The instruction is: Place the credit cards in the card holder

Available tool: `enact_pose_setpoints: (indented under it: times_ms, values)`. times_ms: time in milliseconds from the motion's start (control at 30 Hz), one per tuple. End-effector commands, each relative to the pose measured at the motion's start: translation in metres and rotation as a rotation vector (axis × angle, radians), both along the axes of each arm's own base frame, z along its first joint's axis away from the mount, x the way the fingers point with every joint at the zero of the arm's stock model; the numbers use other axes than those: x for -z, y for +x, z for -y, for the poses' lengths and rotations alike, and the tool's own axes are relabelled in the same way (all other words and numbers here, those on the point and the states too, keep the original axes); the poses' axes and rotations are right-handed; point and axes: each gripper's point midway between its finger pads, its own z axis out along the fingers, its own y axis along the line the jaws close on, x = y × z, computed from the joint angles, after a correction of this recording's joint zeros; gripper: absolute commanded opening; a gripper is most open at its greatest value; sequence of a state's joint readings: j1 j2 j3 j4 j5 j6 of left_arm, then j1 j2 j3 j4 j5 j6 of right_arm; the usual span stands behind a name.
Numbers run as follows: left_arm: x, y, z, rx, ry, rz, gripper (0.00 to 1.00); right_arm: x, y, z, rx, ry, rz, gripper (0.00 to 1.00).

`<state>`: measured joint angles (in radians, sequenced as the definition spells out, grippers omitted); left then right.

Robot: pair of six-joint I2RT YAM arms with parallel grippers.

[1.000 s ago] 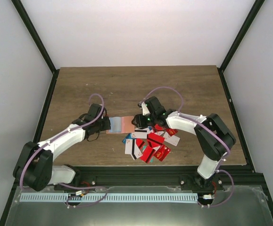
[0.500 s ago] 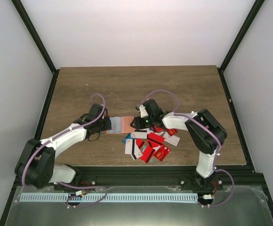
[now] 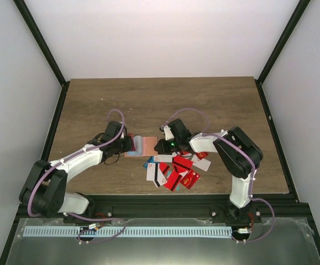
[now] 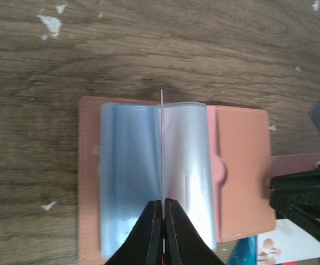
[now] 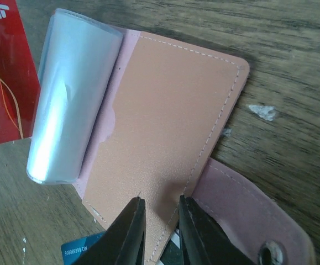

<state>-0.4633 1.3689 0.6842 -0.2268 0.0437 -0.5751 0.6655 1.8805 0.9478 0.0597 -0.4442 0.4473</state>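
Two arms meet at the open card holder [image 3: 143, 146], laid mid-tabletop [image 3: 148, 99] just left of the scattered credit cards [image 3: 173, 168]. A red credit card is pinched by the closed left fingers [image 4: 148, 234]. The right fingers [image 5: 127, 232], narrowly parted, are poised over the cover's edge. The holder is apparently being spread; next, the red card must be slid in.

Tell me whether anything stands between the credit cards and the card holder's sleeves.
Nothing lies on the table between the credit cards and the card holder. But the right gripper sits at the holder's pile-side edge, and the left gripper holds a red credit card upright between its fingers.
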Motion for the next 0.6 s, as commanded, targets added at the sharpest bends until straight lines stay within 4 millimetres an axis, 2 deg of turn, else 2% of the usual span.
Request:
enact_pose_setpoints:
  times_ms: [0, 133, 300, 567]
  values:
    - [-0.011, 0.006, 0.02, 0.044, -0.104, 0.035, 0.04, 0.012, -0.005, 0.002, 0.005, -0.014, -0.021, 0.19]
    - [-0.019, 0.009, 0.036, 0.087, -0.158, 0.054, 0.04, 0.008, -0.004, 0.003, 0.013, -0.008, -0.012, 0.18]
    - [-0.011, 0.011, 0.047, 0.114, -0.166, 0.035, 0.04, -0.002, 0.002, 0.005, 0.041, -0.011, 0.015, 0.18]
    - [-0.012, 0.016, 0.067, 0.158, -0.18, 0.037, 0.04, -0.036, 0.007, 0.003, 0.055, 0.037, 0.071, 0.19]
